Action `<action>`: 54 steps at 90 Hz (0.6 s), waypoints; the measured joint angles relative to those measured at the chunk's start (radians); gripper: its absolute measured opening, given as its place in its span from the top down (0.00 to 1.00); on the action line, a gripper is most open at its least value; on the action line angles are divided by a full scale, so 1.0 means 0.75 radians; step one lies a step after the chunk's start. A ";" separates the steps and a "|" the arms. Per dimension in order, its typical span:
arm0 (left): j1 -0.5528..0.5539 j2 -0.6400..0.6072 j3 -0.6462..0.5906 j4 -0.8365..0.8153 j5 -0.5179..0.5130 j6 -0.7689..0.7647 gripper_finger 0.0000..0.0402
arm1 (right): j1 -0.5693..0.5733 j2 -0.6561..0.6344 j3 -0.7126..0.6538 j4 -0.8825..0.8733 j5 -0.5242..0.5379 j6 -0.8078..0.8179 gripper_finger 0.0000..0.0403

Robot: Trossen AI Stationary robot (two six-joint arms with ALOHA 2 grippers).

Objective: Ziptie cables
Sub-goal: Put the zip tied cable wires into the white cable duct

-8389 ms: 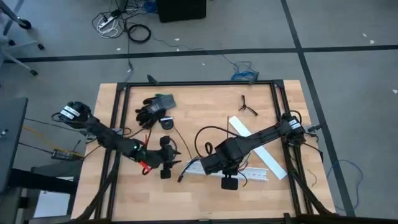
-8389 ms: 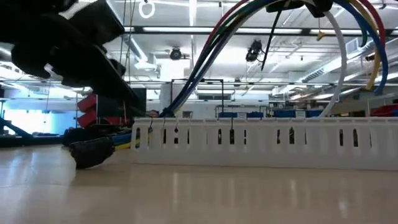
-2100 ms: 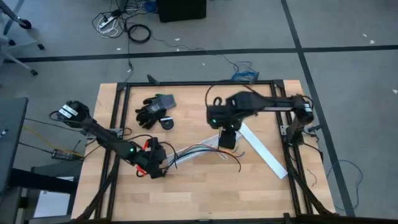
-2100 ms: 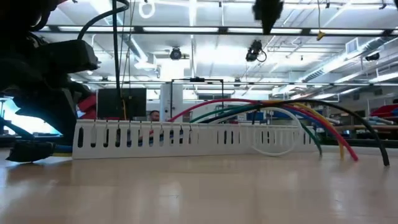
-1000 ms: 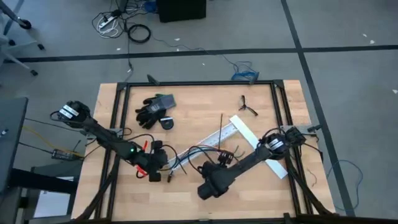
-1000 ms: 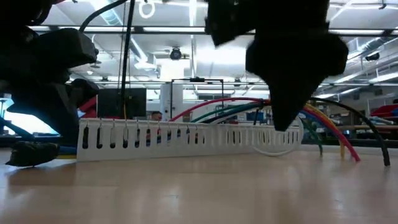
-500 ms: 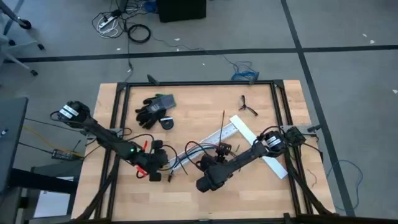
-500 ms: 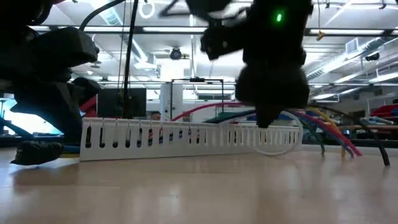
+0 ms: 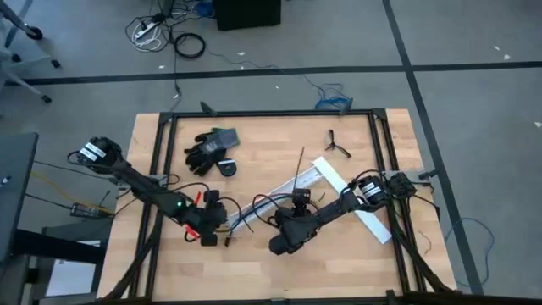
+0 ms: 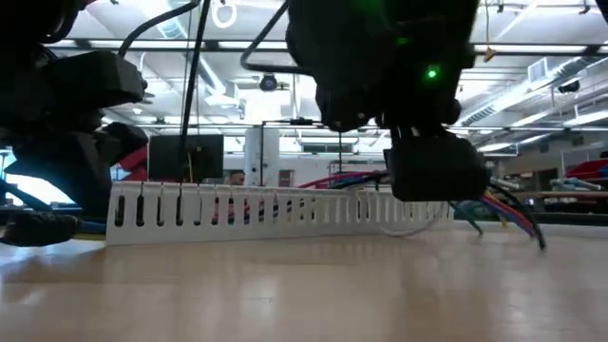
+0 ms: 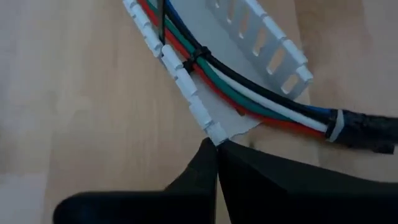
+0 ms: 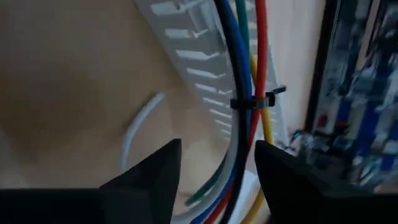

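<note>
Left gripper [image 11: 216, 144] pinched shut on channel [image 11: 214, 132] end; right gripper [image 12: 217, 163] open, empty. Cables [image 11: 249, 93] tied; next, trim ziptie [image 9: 298, 163] tail.

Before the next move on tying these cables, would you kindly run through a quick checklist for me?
1. Cables lying in the white channel: ok.
2. Ziptie wrapped around the bundle: ok.
3. Second tie further along: ok.
4. Left gripper shut on the channel's end: ok.
5. Right gripper open above the cables: ok.
6. Ties pulled fully tight: cannot tell.
</note>
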 joint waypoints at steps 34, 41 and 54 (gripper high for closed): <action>-0.039 0.005 -0.005 -0.069 0.034 -0.026 1.00 | -0.053 0.000 0.000 -0.001 0.001 -0.348 0.62; -0.039 0.005 -0.006 -0.060 0.031 -0.015 1.00 | -0.053 0.000 0.001 0.000 -0.022 -0.336 0.60; -0.034 0.006 -0.007 -0.054 0.013 0.006 1.00 | -0.051 0.000 0.001 0.014 -0.089 -0.269 0.55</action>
